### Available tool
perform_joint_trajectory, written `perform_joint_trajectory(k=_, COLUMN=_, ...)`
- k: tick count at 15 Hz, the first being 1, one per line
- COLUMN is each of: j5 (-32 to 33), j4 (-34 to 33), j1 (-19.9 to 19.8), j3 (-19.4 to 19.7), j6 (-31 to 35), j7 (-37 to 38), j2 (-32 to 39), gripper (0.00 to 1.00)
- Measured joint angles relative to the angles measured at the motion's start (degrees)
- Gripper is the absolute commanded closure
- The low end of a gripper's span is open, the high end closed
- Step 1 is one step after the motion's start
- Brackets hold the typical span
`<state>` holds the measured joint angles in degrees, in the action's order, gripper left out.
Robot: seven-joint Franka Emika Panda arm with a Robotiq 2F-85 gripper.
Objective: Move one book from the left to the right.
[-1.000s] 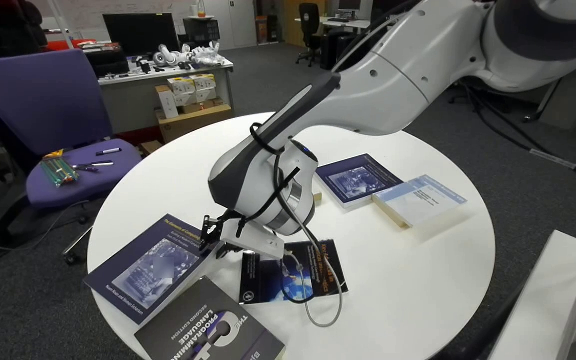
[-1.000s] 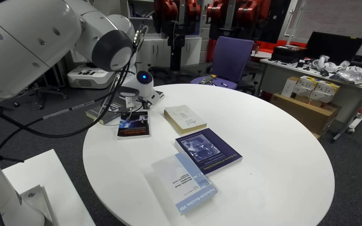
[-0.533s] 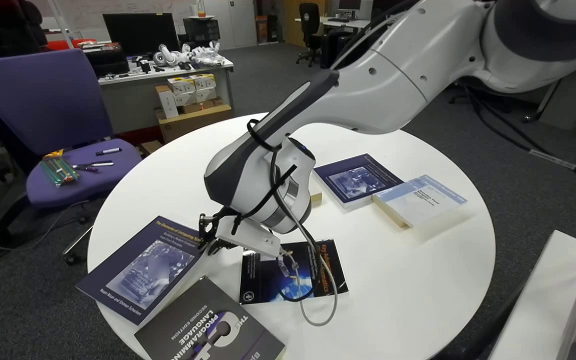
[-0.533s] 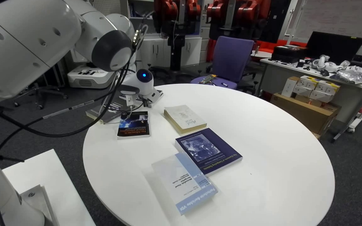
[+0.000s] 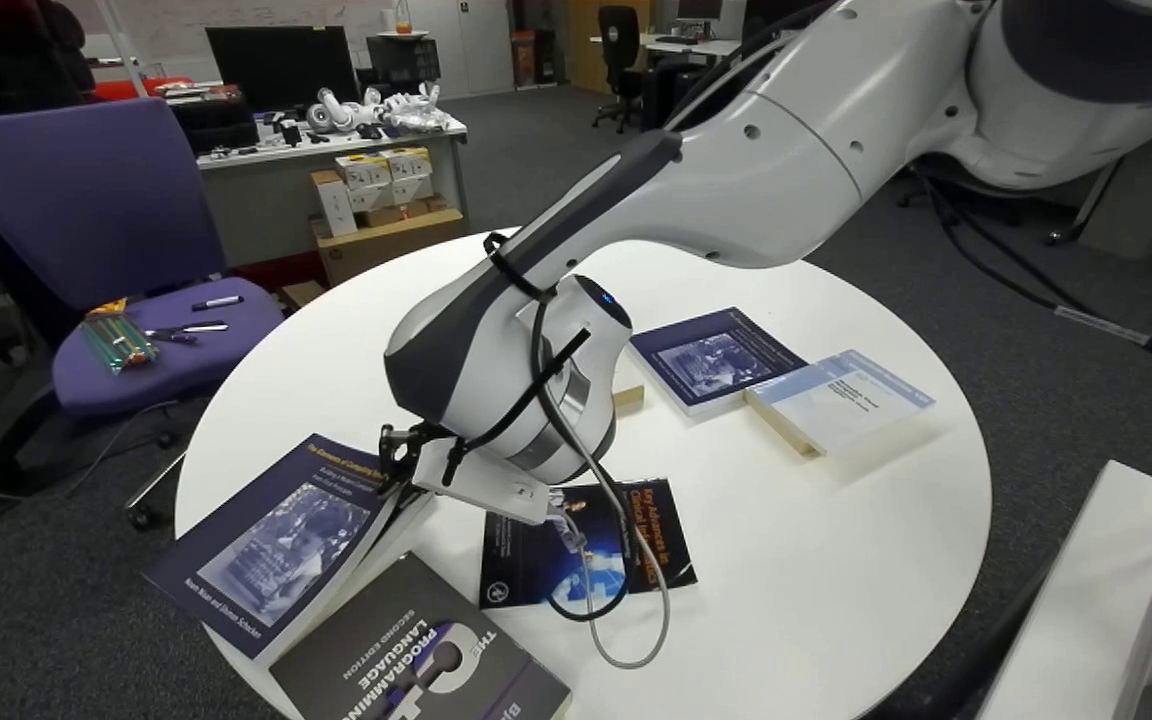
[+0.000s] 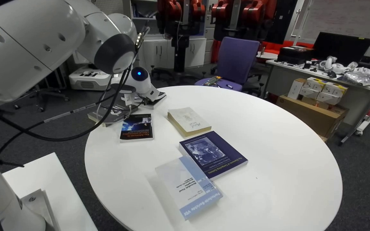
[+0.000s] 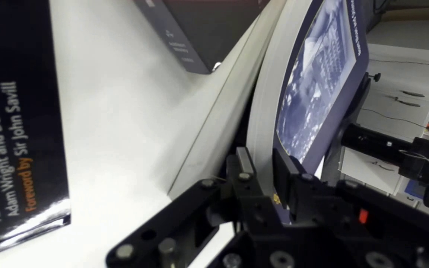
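A dark blue book (image 5: 286, 540) with a picture cover lies at the table's left side in an exterior view. My gripper (image 7: 263, 158) has closed over the edge of this book (image 7: 268, 108), one finger against its cover and one beneath its pages. That edge is lifted and the cover bows. Under it, past a dark gap, another pale page block (image 7: 210, 137) rests on the table; whether it is a separate book I cannot tell. On the right side lie a similar blue book (image 5: 721, 360), a light blue book (image 5: 846, 400) and a cream book (image 6: 189, 120).
Close to the held book lie a dark grey programming book (image 5: 426, 650) and a black book (image 5: 596, 550) on the round white table (image 5: 786, 600). My cable (image 5: 661, 620) loops low over the black book. A purple chair (image 5: 96, 220) stands beyond the table edge.
The gripper has moved slightly left and its jaws have come together on the blue book. The book has shifted a little left and its near-gripper edge has risen.
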<state>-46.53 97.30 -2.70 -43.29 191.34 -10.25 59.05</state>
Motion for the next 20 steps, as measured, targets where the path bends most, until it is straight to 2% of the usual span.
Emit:
perform_joint_trajectory(k=4, j5=2.9, j4=4.5, j1=-4.4, j3=-7.2, j6=7.7, j7=-1.6, j2=-0.1, gripper=0.95)
perform_joint_trajectory(k=5, j5=3.8, j4=5.3, j1=-5.2, j3=-7.9, j6=7.8, j7=-1.6, j2=-0.3, gripper=0.95)
perform_joint_trajectory(k=13, j5=6.8, j4=8.2, j1=-9.2, j3=-8.5, j6=7.4, j7=-1.5, j2=-5.6, gripper=0.95)
perform_joint_trajectory(k=20, j5=7.0, j4=18.1, j1=-17.6, j3=-14.5, j6=7.4, j7=-1.4, j2=-11.7, gripper=0.95)
